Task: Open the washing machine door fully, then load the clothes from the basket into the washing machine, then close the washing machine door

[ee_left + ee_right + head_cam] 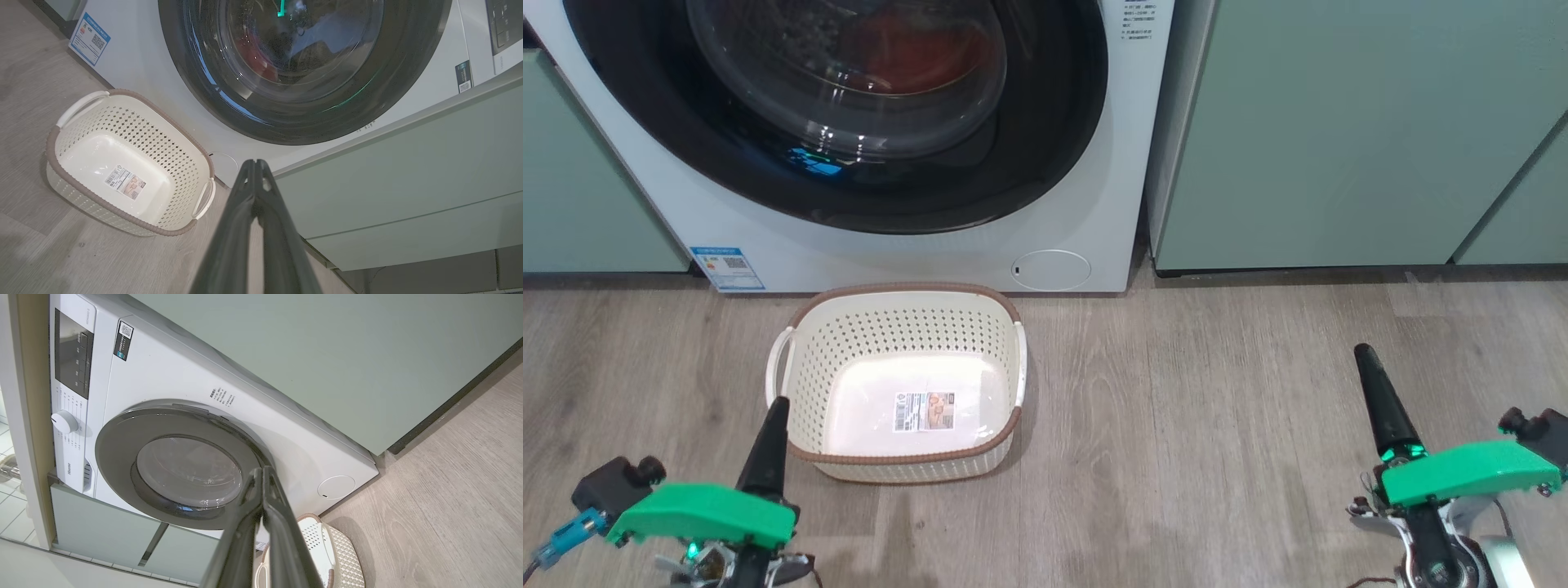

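Both your pincers are pinched tight, gripping nothing: the left gripper is just beside the basket, the right gripper well apart over the wood floor. The washing machine door sits shut, with the red clothes behind its glass.

"Hisense" brand on washing machine front, beside dial. Blue label w/ QR code low on front, print too small to read. Sticker w/ barcode on basket floor, txt illegible.
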Available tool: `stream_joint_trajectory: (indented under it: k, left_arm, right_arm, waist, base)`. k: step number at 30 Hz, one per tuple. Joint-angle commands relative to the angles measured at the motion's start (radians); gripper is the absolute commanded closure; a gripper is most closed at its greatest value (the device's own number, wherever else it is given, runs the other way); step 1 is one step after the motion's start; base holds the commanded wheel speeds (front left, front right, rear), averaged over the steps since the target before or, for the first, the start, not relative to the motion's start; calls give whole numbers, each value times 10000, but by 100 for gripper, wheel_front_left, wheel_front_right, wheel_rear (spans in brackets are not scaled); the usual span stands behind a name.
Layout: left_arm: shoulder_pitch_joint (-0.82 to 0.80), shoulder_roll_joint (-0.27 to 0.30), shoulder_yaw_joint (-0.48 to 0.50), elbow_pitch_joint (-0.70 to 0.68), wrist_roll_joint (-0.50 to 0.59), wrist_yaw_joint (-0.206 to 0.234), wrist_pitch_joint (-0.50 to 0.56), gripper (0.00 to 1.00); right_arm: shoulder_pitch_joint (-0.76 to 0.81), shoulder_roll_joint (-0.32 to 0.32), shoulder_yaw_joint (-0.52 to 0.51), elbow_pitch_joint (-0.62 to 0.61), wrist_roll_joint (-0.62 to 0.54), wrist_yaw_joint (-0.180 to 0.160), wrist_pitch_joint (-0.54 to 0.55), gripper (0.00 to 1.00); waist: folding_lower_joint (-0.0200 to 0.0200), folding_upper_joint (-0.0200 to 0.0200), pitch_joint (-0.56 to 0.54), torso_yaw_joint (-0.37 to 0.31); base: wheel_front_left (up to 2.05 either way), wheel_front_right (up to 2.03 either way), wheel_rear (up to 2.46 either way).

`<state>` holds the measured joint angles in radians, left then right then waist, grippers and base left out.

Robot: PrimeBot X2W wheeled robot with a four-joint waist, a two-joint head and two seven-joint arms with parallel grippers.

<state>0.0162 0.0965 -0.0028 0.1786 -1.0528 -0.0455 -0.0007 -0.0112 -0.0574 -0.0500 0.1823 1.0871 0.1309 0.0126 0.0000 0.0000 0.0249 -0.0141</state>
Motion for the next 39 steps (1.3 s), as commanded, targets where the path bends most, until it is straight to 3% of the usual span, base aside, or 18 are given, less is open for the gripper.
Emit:
stream_joint_trajectory:
  k: [1, 39]
  left_arm:
    - [-549, 23, 272, -256, -298, -109, 31, 100]
    - [-1082, -258, 837, 465, -4547, -693, 792, 100]
  right_arm:
    - [-534, -171, 76, -259, 312, 0, 86, 100]
    - [-852, -160, -236, 422, 4374, -1, 609, 100]
  waist:
    - [0, 0, -6, 4]
    - [0, 0, -173, 111]
  base:
    - [0, 0, 0]
    - [0, 0, 0]
